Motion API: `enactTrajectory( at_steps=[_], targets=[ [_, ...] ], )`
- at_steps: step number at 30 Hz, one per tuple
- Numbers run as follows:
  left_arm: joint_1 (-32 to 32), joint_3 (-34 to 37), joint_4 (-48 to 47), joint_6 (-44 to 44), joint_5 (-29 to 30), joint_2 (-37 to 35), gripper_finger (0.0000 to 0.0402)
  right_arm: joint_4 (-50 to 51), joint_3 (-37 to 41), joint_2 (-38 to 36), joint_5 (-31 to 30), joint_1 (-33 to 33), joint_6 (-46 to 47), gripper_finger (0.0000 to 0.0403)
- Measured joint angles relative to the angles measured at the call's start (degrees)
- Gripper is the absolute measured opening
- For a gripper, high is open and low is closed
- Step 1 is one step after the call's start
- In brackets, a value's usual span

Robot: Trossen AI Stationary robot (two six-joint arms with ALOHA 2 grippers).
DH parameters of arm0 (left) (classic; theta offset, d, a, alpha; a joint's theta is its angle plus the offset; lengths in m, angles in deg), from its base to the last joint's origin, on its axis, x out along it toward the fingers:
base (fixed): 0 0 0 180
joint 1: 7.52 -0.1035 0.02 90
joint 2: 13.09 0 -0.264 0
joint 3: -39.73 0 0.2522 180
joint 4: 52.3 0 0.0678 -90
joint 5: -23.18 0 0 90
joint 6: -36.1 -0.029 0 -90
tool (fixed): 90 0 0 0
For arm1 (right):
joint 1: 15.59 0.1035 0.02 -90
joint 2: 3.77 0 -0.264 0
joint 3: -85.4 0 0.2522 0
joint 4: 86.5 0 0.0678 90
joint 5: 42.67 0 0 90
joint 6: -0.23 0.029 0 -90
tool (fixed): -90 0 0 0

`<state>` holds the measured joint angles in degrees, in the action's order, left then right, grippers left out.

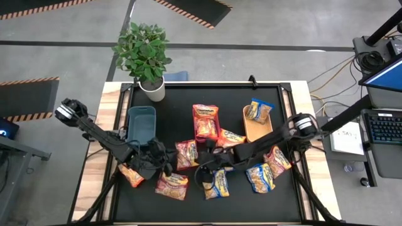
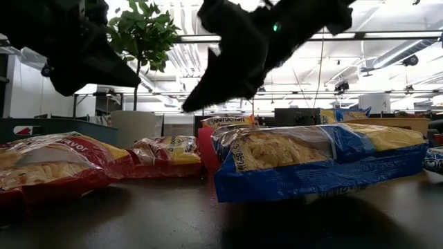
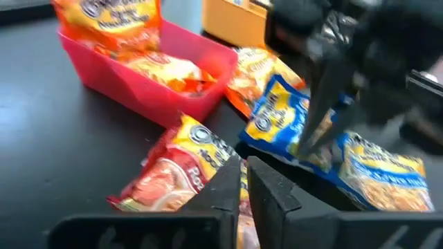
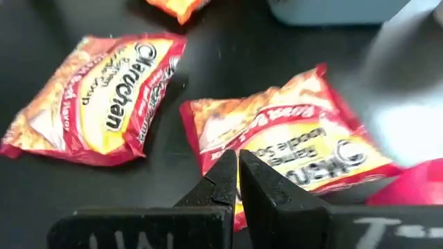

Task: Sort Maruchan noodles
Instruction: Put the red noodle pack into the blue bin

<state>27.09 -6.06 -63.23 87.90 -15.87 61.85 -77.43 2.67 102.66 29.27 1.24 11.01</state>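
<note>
While hovering with jaws together, left gripper (image 3: pixel 242 181) sits right over red-pink packet (image 3: pixel 181 169), farther than right gripper (image 4: pixel 237 176), also closed.

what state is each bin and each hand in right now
teal bin: upright, no packet visible inside
red bin: holds orange packets
tan bin: holds one blue-and-yellow packet
left hand: shut, holding nothing, over the loose packets
right hand: shut, holding nothing, over the mat

Maruchan noodles (image 1: pixel 186 154) scattered flat, some binned
</note>
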Motion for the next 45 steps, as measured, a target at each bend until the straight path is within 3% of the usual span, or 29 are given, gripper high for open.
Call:
enactTrajectory(
  at_steps=[6,15,22,32,41,45],
  targets=[
    [-1.14,-0.07,2.83,0.81,2.55,1.85,0.0071,1.45,0.13,2.89,-2.98,0.27,2.27,0.0009],
    [-4.42,-0.07,4.88,4.56,3.38,8.19,0.0167,-0.31,0.33,6.27,-2.99,0.19,2.26,0.0009],
    [-6.28,-0.07,5.21,6.79,4.12,10.83,0.0219,-1.87,-0.57,8.16,-2.98,0.19,2.33,0.0009],
    [-8.04,-0.07,5.21,7.71,4.1,11.95,0.023,-1.84,-2.36,6.21,-2.84,0.19,1.98,0.0009],
    [-9.38,-0.07,4.72,7.18,4.06,12.04,0.0228,-3.24,-2.88,9.63,-2.54,0.19,0.73,0.0009],
    [-9.38,-0.05,3.71,-3.15,0.46,12.04,0.0228,-0.88,-2.91,10.2,-2.58,0.17,0.69,0.0009]
  ],
)
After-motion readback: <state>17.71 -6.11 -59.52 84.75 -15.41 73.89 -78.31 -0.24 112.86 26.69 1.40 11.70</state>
